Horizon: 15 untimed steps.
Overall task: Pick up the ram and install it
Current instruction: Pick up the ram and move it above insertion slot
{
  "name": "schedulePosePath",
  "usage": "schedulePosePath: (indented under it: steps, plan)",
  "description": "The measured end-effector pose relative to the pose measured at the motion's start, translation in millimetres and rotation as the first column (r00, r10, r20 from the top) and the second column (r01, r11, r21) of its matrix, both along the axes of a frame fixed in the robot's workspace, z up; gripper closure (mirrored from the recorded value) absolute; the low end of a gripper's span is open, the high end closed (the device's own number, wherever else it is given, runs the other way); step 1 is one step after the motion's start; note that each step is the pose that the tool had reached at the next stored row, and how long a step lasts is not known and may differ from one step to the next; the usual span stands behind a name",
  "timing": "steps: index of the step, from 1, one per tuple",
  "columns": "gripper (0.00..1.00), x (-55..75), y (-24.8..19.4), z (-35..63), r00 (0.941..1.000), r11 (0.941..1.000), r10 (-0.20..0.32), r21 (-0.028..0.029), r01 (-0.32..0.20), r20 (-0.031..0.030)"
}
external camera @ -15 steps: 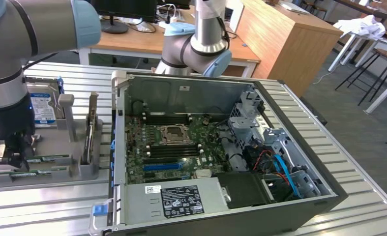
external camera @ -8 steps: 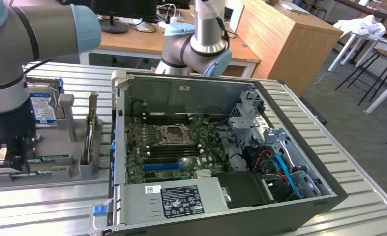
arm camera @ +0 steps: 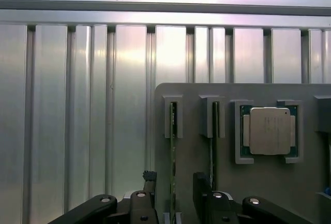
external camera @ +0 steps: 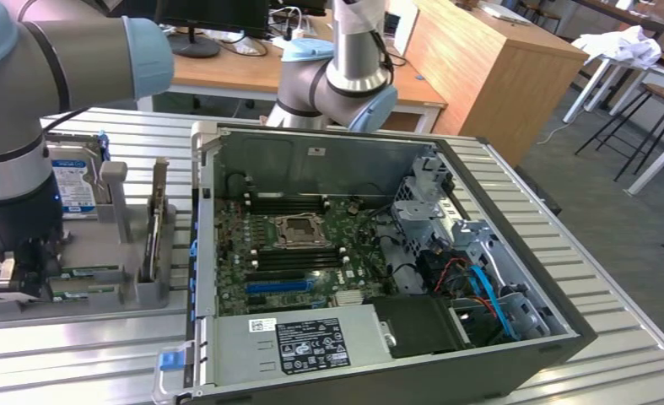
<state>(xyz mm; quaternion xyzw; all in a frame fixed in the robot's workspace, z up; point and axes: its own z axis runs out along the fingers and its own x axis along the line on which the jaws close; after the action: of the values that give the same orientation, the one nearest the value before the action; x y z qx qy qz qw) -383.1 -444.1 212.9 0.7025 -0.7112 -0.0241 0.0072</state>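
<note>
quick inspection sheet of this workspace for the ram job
surface: ribbed metal table with a grey holder on it
job's things: ram on edge in a holder slot; open computer case beside the holder
clutter: second stick, CPU chip, hard drive, all in the holder
grippers: gripper open, straddling the ram, gaps either side
cables: blue cables inside the case
surroundings: wooden desk, stools
</note>
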Motion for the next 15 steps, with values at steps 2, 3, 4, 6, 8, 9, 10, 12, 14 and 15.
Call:
schedulePosePath:
  steps: [2, 3, 4, 6, 8, 9, 10, 12, 14, 15]
  plan:
    - [0.59, 0.0, 0.0, -1.7, 1.0, 1.0, 0.0, -0.0001, 0.0, 0.0]
    - [0.59, 0.0, 0.0, -2.6, 1.0, 1.0, 0.0, -0.0001, 0.0, 0.0]
    - [0.59, 0.0, 0.0, -3.3, 1.0, 1.0, 0.0, 0.0, 0.0, 0.0]
    - [0.59, -0.1, 0.0, -3.5, 1.0, 1.0, 0.0, -0.0002, 0.0, -0.0002]
    - [0.59, 0.0, 0.0, -3.6, 1.0, 1.0, 0.0, -0.0001, 0.0, -0.0001]
    - [0.59, 0.0, 0.0, -3.7, 1.0, 1.0, 0.0, 0.0, 0.0, 0.0]
    - [0.59, 0.1, 0.0, -3.7, 1.0, 1.0, 0.0, 0.0, 0.0, 0.0]
    - [0.59, 0.9, 0.1, -3.8, 1.0, 1.0, 0.0, 0.0001, 0.0, 0.0003]
    - [0.59, 2.2, 0.0, -3.7, 1.0, 1.0, 0.001, -0.0001, -0.001, -0.0001]
    - [0.59, 3.0, 0.0, -3.7, 1.0, 1.0, 0.001, -0.0001, -0.001, -0.0002]
